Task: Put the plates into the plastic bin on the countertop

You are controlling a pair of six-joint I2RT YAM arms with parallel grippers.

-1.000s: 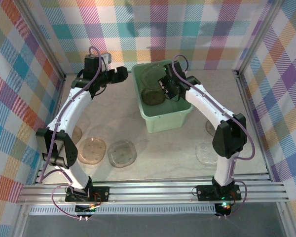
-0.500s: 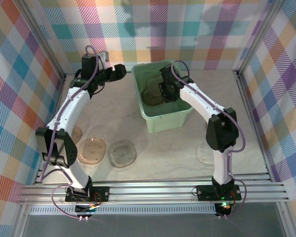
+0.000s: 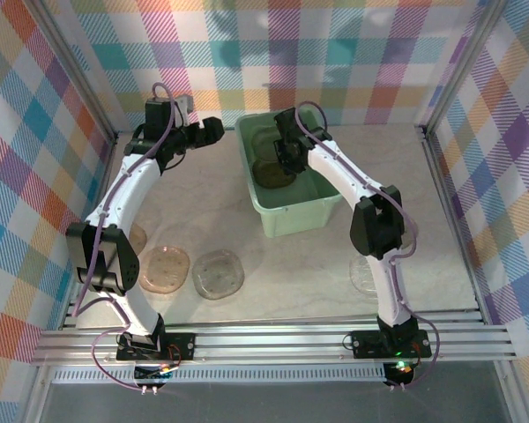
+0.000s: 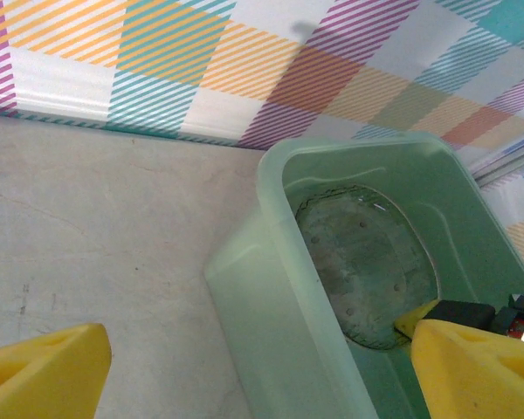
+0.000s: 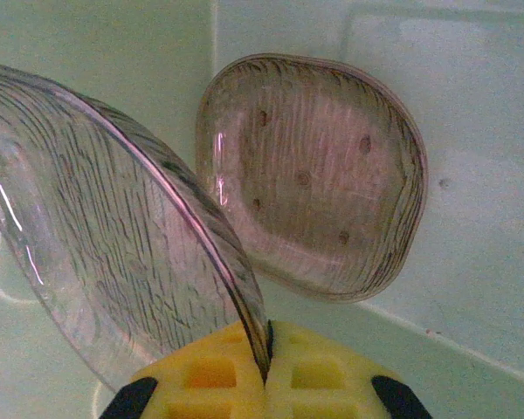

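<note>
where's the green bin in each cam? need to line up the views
Top external: plastic bin at centre, on the far half of the countertop.
Left wrist: lower centre to right, seen from outside one corner.
Right wrist: seen from inside, pale walls at top and right.
Shared landmark: the clear plate held in the right gripper.

In the plastic bin (image 3: 296, 217) lie plates (image 3: 266, 174), others before it.

A robot test cell in a laboratory is indicated: the table (image 3: 291, 273) is boxed in by printed plaid walls (image 3: 335, 53) on aluminium framing (image 3: 75, 79), and a left arm (image 3: 123, 198) and a right arm (image 3: 344, 172) are bolted to slotted aluminium rails (image 3: 273, 337) along its near edge.
</note>
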